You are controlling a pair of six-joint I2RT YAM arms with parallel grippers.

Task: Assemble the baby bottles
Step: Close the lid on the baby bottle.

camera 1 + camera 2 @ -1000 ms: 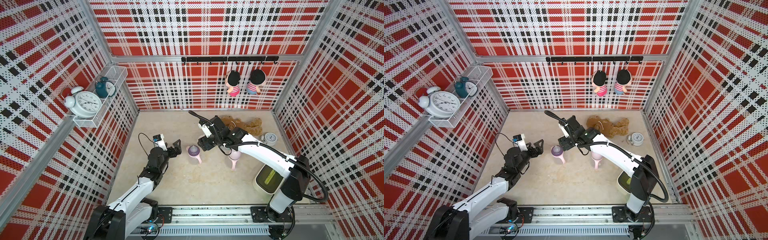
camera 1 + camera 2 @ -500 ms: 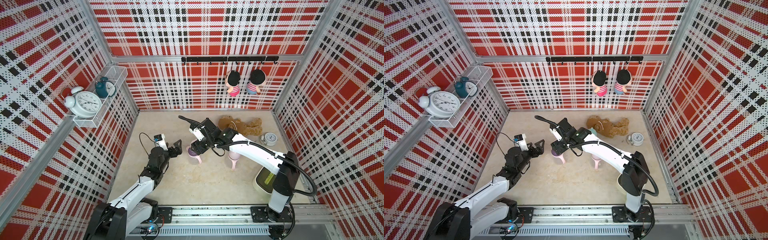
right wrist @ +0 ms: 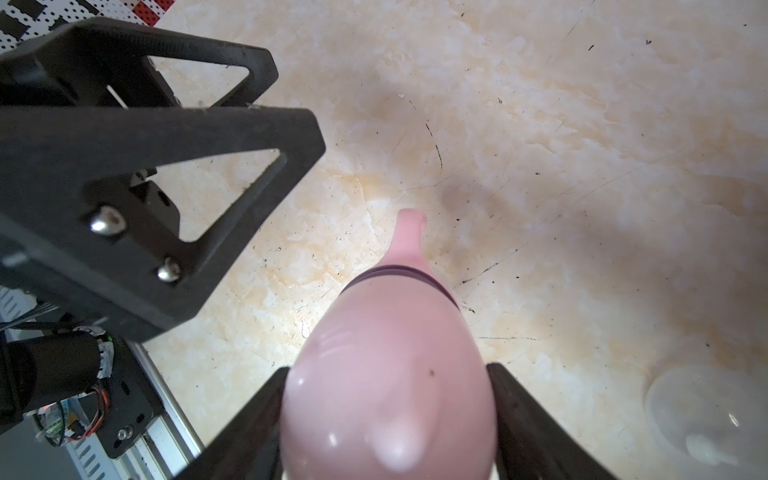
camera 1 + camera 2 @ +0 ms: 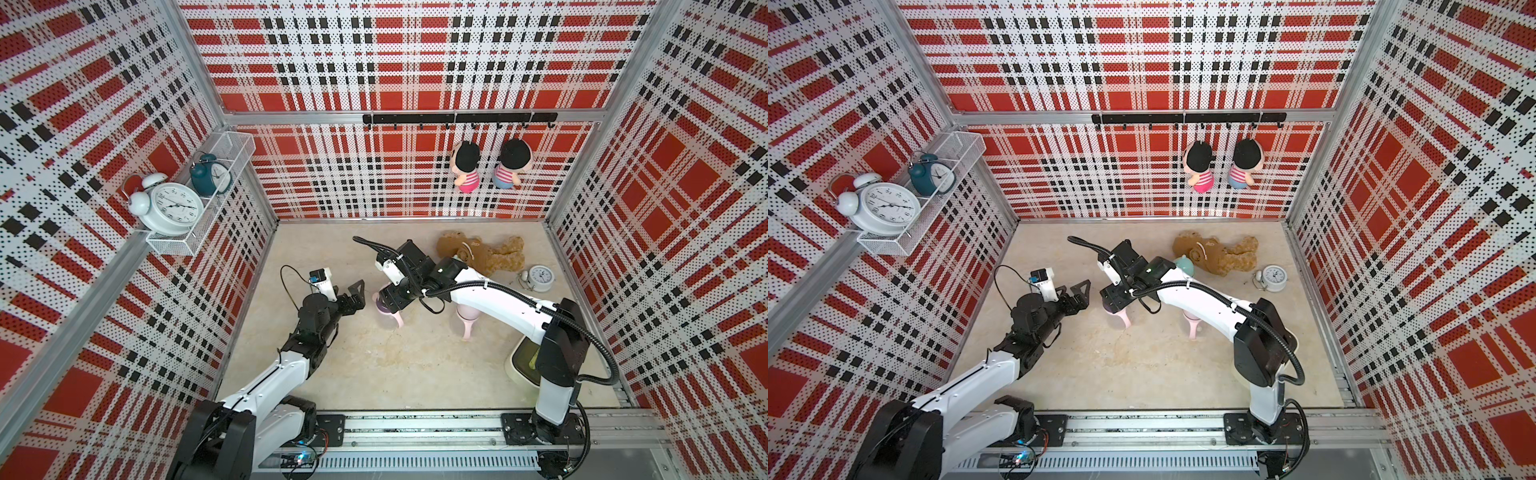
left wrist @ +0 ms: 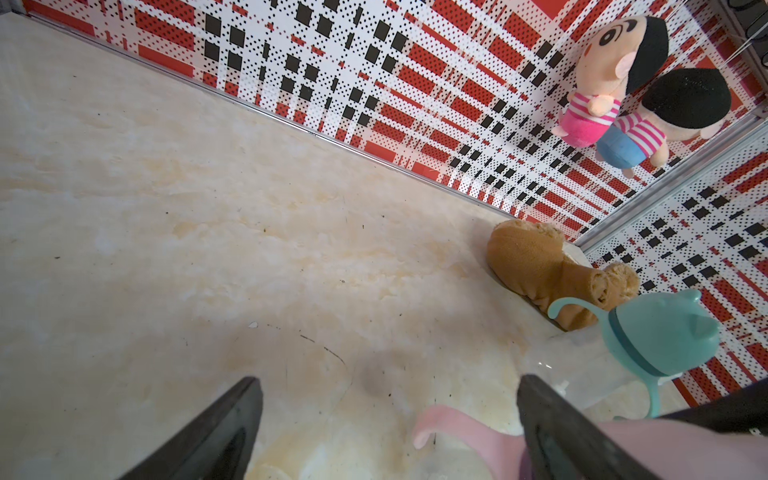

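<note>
Right wrist, pincer [image 3: 388,368] hugs pink cap [image 3: 390,324], open floor [image 3: 582,124]

Near side of the desk [image 4: 395,374] is wide open. Teddy bear [image 4: 478,253] and clock [image 4: 540,277] crowd the far right, pink bottle [image 4: 395,318] sits mid-desk.

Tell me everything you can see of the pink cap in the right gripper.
The pink cap is a smooth, glossy dome of what looks like hard plastic, with one small rounded ear bump showing near its top. It sits in the right gripper, whose two black fingers press on opposite sides. Its lower rim is still above a purple collar, not yet seated there. A pink handle juts out beyond.
</note>
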